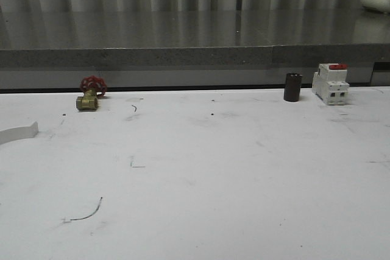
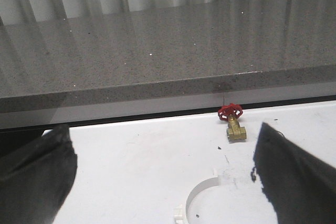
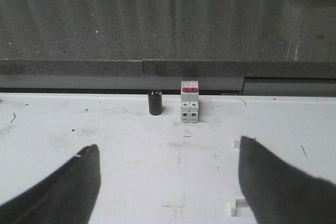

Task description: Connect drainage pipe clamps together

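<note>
One white drainage pipe clamp [image 2: 197, 189], a curved half-ring with a lug on its side, lies flat on the white table between the dark fingers of my left gripper [image 2: 165, 129], which is open and holds nothing. In the front view an end of this clamp [image 1: 18, 133] pokes in at the far left edge. My right gripper [image 3: 168, 145] is open too, with bare table between its fingers. Two small white tabs of a second clamp [image 3: 237, 206] peek out beside its right finger [image 3: 283, 187], which hides the rest of it.
A brass valve with a red handwheel [image 1: 89, 95] sits at the back left. A black cylinder [image 1: 292, 87] and a white breaker with a red top [image 1: 330, 83] stand at the back right. A grey stone ledge [image 1: 195, 56] runs behind the table.
</note>
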Motion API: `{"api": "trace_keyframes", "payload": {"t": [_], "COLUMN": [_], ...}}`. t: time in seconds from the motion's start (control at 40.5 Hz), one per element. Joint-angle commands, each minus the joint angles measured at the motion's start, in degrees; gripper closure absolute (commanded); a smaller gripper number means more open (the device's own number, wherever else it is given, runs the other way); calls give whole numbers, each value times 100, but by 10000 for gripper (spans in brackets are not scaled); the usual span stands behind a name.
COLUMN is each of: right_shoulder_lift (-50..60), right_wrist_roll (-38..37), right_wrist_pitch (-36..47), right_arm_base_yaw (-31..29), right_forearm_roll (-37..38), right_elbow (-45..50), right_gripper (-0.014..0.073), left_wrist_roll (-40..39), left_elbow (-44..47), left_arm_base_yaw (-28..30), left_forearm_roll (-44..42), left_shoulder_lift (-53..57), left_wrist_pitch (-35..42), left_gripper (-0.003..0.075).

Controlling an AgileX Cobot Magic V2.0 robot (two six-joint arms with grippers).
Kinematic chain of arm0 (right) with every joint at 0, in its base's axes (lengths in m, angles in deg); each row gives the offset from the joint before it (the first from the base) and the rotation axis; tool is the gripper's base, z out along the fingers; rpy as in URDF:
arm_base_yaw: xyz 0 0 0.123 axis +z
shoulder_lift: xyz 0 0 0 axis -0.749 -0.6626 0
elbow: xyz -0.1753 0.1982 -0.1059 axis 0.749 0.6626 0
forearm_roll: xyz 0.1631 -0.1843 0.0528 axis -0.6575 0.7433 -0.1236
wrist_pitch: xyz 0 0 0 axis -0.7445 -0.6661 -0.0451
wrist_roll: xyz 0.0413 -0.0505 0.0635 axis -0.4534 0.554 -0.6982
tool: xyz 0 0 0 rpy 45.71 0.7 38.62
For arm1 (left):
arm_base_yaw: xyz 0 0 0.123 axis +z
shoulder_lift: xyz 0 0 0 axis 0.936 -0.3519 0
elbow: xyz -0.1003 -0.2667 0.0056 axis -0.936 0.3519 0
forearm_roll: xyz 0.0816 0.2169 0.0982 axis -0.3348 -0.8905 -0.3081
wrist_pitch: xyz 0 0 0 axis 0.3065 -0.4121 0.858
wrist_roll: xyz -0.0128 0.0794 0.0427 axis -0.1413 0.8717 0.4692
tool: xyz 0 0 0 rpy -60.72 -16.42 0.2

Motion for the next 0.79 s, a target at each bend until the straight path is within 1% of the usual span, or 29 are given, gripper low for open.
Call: {"api": "trace_keyframes", "payload": {"t": [0.0,0.247,0.345,0.493,0.765], "right_shoulder_lift": [-71,-71,-71,-71,-71], "right_wrist_roll": [25,25,25,25,25], "right_wrist_pitch": [396,396,396,396,396], "right_arm_base_yaw": [-35,-35,-35,-35,-35], "right_forearm_roll": [26,26,26,26,26], "right_elbow": [-198,-198,-198,-198,-198], "right_gripper": [-3,-3,-3,-3,-3], "left_wrist_roll": [-6,-6,-16,-26,-26], "left_elbow": [-208,-208,-261,-728,-2255], "left_arm_base_yaw": [4,4,4,34,34], "left_forearm_roll": [57,162,426,762,773], "left_shoulder_lift": [-60,-70,-315,-1308,-3563], "left_wrist_pitch": [417,534,449,-179,-1875], "left_gripper": [38,39,39,41,41]}}
